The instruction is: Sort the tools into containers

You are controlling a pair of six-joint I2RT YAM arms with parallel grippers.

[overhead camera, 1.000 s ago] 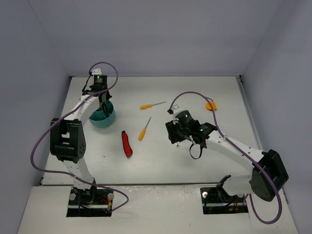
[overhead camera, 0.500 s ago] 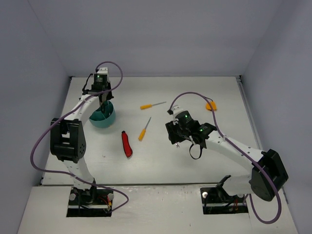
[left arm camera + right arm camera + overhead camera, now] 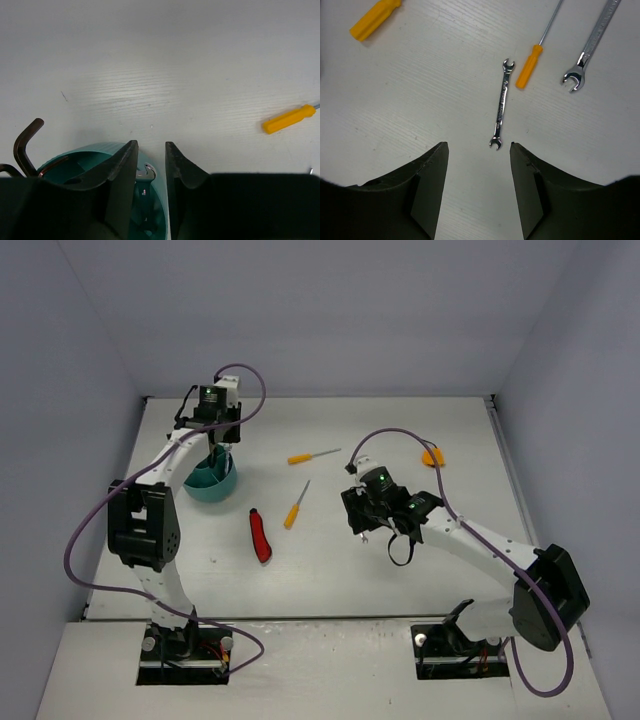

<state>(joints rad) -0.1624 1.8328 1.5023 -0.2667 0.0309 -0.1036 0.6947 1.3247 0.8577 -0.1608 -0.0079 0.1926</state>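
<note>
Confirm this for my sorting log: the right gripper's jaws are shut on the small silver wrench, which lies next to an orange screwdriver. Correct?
No. On the right gripper the jaws stand open; the small silver wrench lies free on the table, touching neither jaw, as the right wrist view shows. It does lie next to an orange screwdriver.

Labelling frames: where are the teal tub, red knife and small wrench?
teal tub (image 3: 207, 490), top view, near wall.
red knife (image 3: 260, 537), top view, handle middle.
small wrench (image 3: 501, 103), right wrist view, shaft middle.
</note>
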